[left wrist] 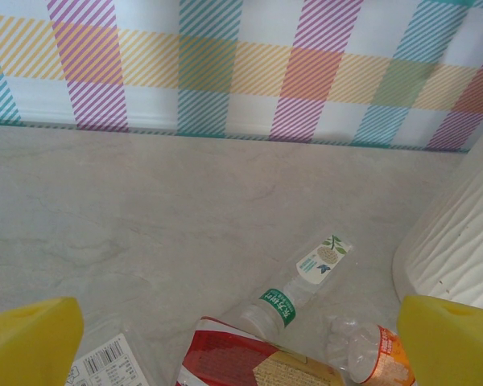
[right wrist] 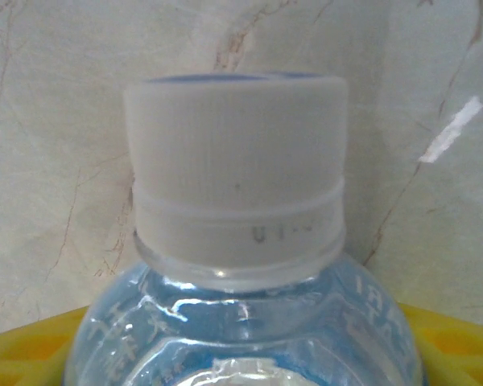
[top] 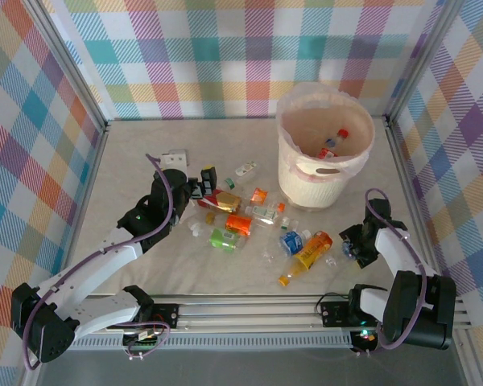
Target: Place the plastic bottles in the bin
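Working crushed plastic bottles (top: pixel 238 223) beside a cream bin (top: pixel 302 185).
Showing the bin upright toward the table's (top: pixel 129 177) far right, already holding a few bottles. Spreading the left gripper (left wrist: pixel 241 342) wide above a red-labelled bottle (left wrist: pixel 225 354) in the scattered pile. Bracketing a bluish bottle (right wrist: pixel 241 322) below its white cap (right wrist: pixel 235 169) with the right gripper (right wrist: pixel 241 346), grip impossible to tell.

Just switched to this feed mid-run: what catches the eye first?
The big cream bin stands far right of centre, a couple of bottles already inside. Bright crushed bottles litter the middle of the table before it, the open left gripper at their left edge. In the right wrist view a white-capped bottle looms close between the right gripper's yellow fingers.
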Robot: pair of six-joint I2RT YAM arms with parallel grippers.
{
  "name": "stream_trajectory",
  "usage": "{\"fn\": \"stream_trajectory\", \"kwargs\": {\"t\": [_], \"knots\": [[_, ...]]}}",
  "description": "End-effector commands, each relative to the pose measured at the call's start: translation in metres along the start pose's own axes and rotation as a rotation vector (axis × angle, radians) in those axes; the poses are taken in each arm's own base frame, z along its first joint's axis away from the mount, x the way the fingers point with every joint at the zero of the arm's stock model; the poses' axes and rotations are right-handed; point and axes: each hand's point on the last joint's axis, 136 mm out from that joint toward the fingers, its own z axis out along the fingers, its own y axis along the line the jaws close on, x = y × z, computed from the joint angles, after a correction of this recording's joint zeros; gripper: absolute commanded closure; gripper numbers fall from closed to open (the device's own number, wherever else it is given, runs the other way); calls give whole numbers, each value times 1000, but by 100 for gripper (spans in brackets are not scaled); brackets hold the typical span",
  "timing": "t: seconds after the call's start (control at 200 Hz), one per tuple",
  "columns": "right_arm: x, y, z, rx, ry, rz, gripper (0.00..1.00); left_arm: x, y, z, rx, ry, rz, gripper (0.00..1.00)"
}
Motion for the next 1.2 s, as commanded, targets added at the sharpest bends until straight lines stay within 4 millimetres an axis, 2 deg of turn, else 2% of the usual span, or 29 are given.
{"fn": "stream_trajectory", "kwargs": {"t": [0.0,0.17,0.33,0.48,0.63,0.77,0.9,1.195], "knots": [[-17,16,-9,-58,-81,-14,32,-3,4,2,-14,-3,-11,0],[-28,16,-26,-62,-152,-30,37,-2,3,3,-14,1,-9,0],[-40,19,-53,-67,-235,-68,38,-2,4,4,-17,1,-9,0],[-53,23,-91,-82,-339,-112,40,-1,4,5,-19,3,-9,0],[-64,35,-139,-158,-458,-164,41,0,3,7,-17,5,-14,0],[-72,55,-193,-262,-570,-217,42,1,2,8,-15,7,-19,0],[-78,75,-233,-341,-630,-260,42,3,2,8,-14,10,-24,0],[-86,145,-318,-565,-749,-399,41,1,2,7,-10,4,-36,0]]}}
